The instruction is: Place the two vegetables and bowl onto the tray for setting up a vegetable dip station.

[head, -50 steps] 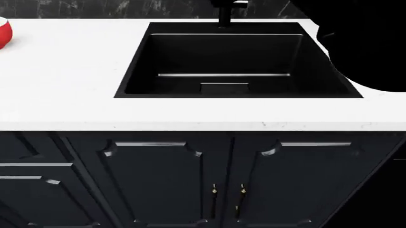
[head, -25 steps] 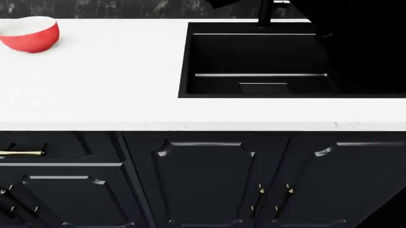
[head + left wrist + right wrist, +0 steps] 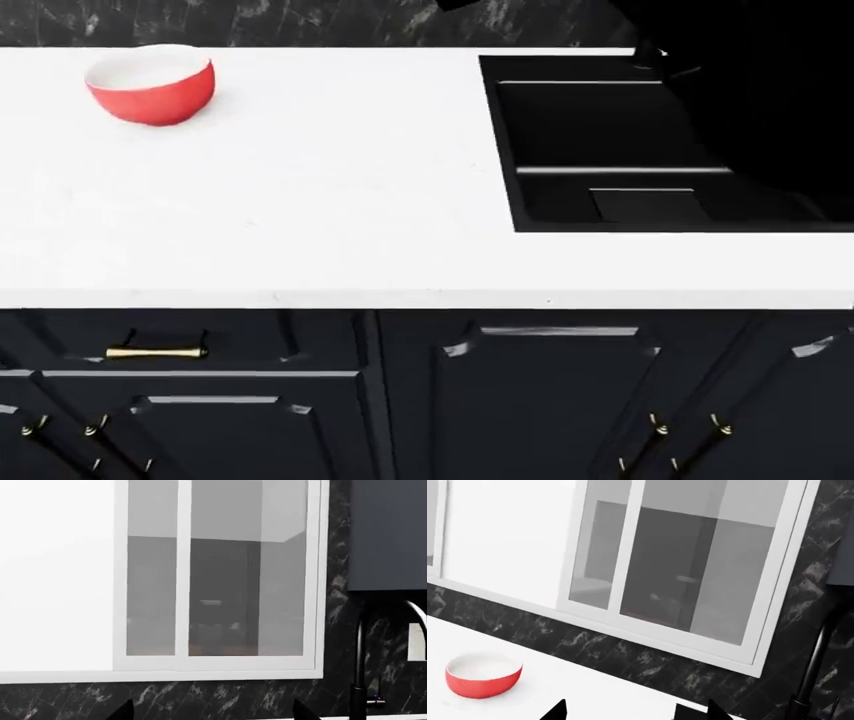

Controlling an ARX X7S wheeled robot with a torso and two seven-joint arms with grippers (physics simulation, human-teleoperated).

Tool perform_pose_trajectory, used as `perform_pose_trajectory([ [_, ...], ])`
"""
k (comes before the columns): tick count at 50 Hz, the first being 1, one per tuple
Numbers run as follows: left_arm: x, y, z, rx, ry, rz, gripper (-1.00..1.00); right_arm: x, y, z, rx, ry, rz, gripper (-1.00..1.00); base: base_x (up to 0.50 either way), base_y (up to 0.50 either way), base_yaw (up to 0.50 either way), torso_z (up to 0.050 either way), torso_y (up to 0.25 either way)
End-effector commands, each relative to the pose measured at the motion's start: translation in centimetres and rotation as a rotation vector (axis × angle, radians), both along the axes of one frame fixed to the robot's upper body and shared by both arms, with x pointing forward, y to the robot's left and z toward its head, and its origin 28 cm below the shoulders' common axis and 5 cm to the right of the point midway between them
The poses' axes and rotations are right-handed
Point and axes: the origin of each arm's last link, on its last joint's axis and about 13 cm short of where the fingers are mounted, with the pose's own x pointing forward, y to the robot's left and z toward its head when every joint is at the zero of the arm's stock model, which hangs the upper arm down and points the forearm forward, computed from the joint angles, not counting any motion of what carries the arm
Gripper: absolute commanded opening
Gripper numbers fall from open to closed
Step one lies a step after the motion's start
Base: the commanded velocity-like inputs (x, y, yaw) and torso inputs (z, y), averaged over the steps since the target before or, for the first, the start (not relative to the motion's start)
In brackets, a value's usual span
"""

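Head view: white table runs the full width, dark cabinet fronts below it. Red bowl with white inside sits upright on the table at far left, near the back edge by the black marbled backsplash. Black recessed sink lies at right, well apart from the bowl. One brass drawer handle shows on the cabinet at lower left. A large black shape fills the upper right corner over the sink; cannot tell which part of the robot it is.

Carrot, cucumber and tray: not seen in any view.

Right wrist view: bowl on the table, backsplash behind it, white-framed window above. Black faucet stands at the edge of the frame. Right claw: only two dark fingertips show at the frame edge, set apart, nothing between them.

Left wrist view: faces the window and backsplash, with the faucet and a dark wall cabinet to one side. Left claw: two dark fingertips barely in frame, spread wide, gripping nothing.
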Motion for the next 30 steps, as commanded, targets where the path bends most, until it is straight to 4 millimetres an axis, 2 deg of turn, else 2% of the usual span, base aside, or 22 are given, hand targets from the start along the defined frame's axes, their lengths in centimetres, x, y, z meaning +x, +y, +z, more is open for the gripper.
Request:
perform_pose_trajectory([
  [1,-0.02,-0.07,-0.05,0.003,0.001,-0.001,1.00,-0.04,0.03,0.00,-0.005,-0.007,0.010,1.00,0.25,0.50,0.00,0.000,0.000],
  [30,-0.03,-0.05,0.00,0.000,0.000,0.001,1.00,0.12,0.27,-0.11,-0.036,0.004,0.016,1.00,0.19,0.50,0.00,0.000,0.000],
])
